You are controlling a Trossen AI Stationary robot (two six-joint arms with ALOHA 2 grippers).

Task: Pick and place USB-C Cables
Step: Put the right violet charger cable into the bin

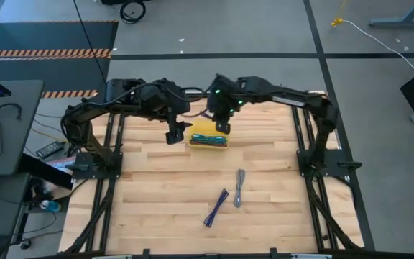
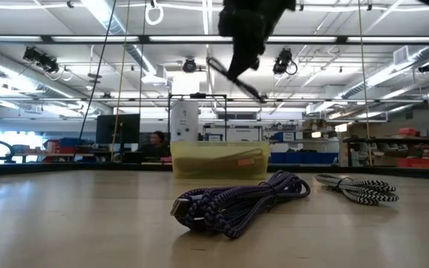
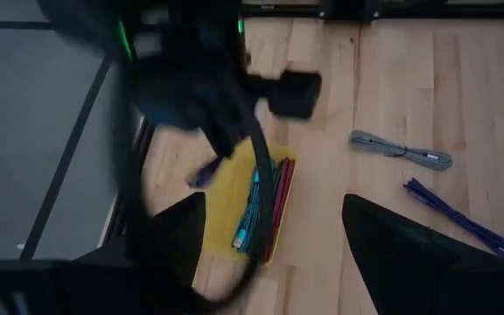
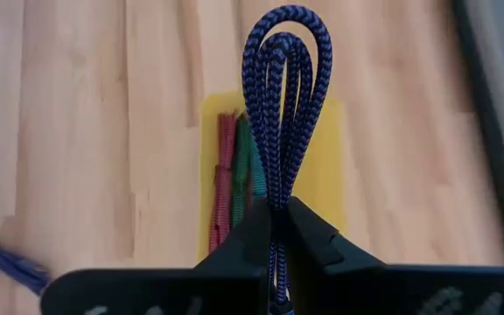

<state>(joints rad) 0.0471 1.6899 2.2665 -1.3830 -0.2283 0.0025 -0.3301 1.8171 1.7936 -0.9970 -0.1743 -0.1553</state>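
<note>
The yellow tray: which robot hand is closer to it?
Right. The right gripper hangs directly over the yellow tray, gripping a purple cable; the open left gripper hovers beside it.

A folded dark-purple braided cable (image 4: pixel 283 96) is pinched between the closed fingers of the right gripper (image 4: pixel 277 229), its looped end sticking out forward past the fingertips. Directly beneath that gripper, three more cable bundles lie side by side lengthwise: a maroon cable (image 4: pixel 224 179), a green cable (image 4: pixel 241 168) and a teal-blue cable (image 3: pixel 250 210) (mostly hidden behind the held loop in the right wrist view). Well away from the gripper on the open tabletop lie a grey cable (image 1: pixel 239 187) and, just beside it, a purple cable (image 1: pixel 216 208), both folded long and thin.
</note>
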